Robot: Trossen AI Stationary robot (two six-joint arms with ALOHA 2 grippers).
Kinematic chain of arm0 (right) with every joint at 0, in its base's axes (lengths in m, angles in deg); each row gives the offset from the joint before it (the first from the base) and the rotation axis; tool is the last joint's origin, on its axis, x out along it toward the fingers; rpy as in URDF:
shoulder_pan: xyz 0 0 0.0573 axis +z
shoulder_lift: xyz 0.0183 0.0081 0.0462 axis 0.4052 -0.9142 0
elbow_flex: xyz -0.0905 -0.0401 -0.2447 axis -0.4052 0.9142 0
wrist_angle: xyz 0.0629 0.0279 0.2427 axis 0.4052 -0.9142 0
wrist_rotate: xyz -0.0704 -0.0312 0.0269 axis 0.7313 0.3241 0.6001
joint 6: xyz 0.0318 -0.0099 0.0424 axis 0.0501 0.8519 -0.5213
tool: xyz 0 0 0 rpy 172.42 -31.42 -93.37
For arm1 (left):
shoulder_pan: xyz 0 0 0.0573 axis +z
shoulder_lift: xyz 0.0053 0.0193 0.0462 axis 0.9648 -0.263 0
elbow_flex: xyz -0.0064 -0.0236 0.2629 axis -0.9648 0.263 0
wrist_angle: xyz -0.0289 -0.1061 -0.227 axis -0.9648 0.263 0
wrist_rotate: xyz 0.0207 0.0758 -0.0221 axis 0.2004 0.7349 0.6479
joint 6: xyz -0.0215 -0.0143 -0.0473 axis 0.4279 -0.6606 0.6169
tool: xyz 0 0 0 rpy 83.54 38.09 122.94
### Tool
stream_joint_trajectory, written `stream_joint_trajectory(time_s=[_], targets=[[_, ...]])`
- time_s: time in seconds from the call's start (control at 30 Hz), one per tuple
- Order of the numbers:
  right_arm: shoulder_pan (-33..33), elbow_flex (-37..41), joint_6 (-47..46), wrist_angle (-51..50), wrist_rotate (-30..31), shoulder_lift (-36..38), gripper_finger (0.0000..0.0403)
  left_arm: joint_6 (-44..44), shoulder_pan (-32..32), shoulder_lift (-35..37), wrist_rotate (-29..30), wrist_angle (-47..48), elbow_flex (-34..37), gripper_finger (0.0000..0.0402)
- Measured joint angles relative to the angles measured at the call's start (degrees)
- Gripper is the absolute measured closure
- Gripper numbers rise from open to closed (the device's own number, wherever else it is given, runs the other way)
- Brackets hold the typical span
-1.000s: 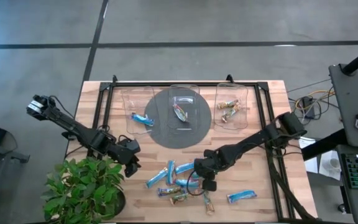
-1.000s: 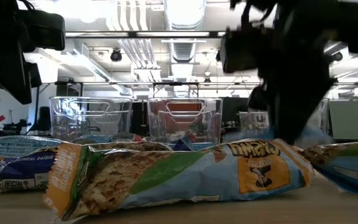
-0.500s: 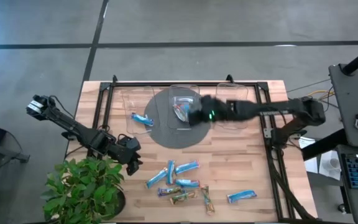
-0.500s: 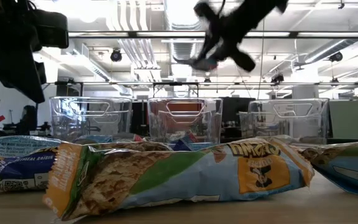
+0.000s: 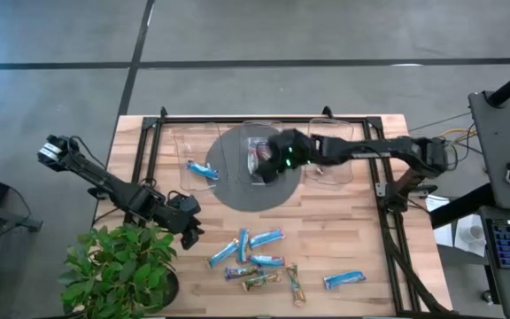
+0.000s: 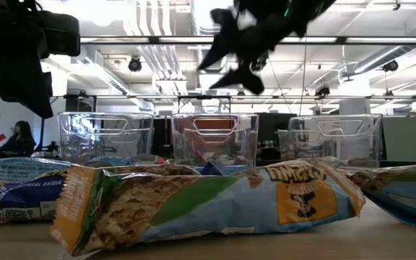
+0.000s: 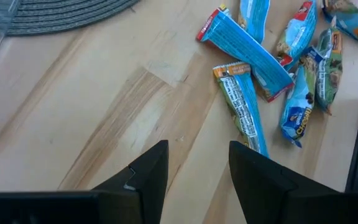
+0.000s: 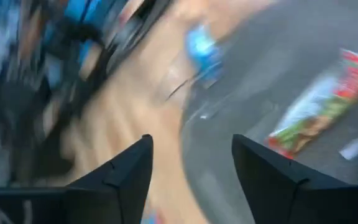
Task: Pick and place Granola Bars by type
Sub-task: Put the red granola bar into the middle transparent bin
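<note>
Right gripper (image 5: 264,159) up over the middle bin (image 5: 262,133) at the back of the desk (image 5: 370,257), arm stretched across from the right side. Fingers (image 8: 126,171) spread wide in the wrist view, nothing between them. Below them in that blurry view: a red-and-green bar (image 8: 319,112) lying on the grey round mat (image 5: 237,190), and a blue bar (image 8: 204,50) a bit farther off. In the low view, same gripper (image 6: 240,43) hanging high above the row of clear bins, well clear of the rims.

Left gripper (image 5: 187,226) parked low near the left front of the desk, right beside the potted plant (image 5: 118,270). Fingers (image 7: 145,177) apart, empty, just bare wood between them.

Granola bars (image 5: 255,257) mostly still in a loose pile at the front middle of the desk: several blue ones fanned out, a couple of brown/multicoloured ones mixed in at the pile's near edge, some touching or overlapping. One more blue bar (image 5: 343,280) off alone to the right of the pile. Left bin (image 5: 184,142) with a single blue bar (image 5: 202,169) inside, right bin (image 5: 330,133) with a few brown/gold bars (image 5: 326,158). Low view mostly filled by a big wrapper (image 6: 215,202) lying flat right up front.
</note>
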Motion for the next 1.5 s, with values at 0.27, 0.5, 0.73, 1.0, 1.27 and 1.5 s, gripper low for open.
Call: stream_joint_trajectory(time_s=[0.27, 0.5, 0.73, 1.0, 1.27, 1.5], targets=[[13.68, -0.84, 17.85, -21.38, 0.05, 3.85, 0.0190, -3.08, 0.00, -0.56, -0.06, -5.11, 0.00, 0.0250], [19.93, 0.27, 15.17, -23.34, 4.60, 0.36, 0.0190, -6.05, 0.27, -5.32, -1.34, -13.88, -0.27, 0.0250], [24.23, 0.18, 7.62, -29.05, 14.42, 2.67, 0.0190, -15.55, 4.87, -15.95, -1.41, -14.48, -6.18, 0.0250], [28.23, 0.57, 0.00, -32.97, 17.48, 4.22, 0.0190, -29.85, 12.36, -28.95, -3.86, -14.90, -17.63, 0.0251], [33.05, 0.62, -5.30, -33.93, 18.61, 4.28, 0.0190, -39.01, 12.11, -42.31, -3.81, -14.80, -31.89, 0.0250], [36.74, 0.66, -10.35, -37.03, 22.64, 4.50, 0.0190, -39.62, 11.59, -51.34, -3.55, -12.57, -39.55, 0.0223]])
